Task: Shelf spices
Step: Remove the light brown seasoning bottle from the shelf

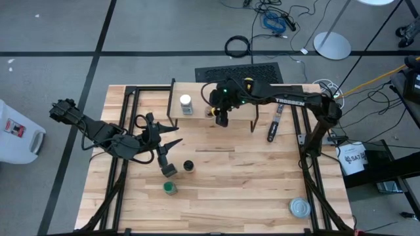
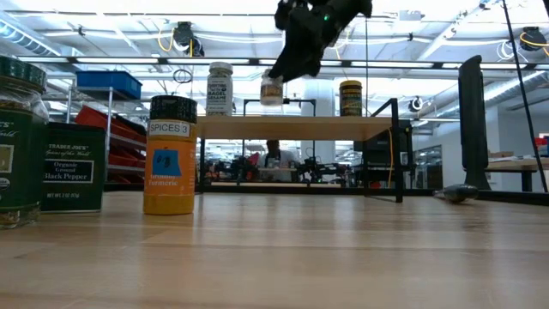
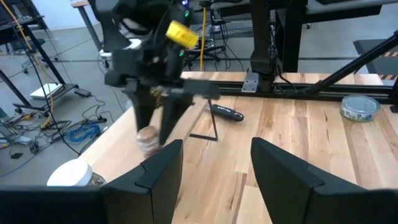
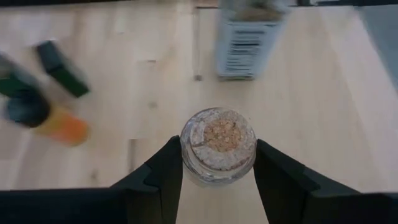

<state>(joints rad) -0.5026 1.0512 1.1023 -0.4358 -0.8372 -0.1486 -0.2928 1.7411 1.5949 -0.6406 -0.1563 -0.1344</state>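
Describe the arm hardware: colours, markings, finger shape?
Both arms are matte black, jointed, with exposed black cables. The right arm carries white lettering on its forearm and a green light near the wrist. Each pincer, left and right, has two broad, flat, dark wedge-shaped fingers.

- orange plastic turmeric jar, black lid, blue label
- dark green square pepper tin
- clear glass jar, tan cork top
- pale striped wooden desk
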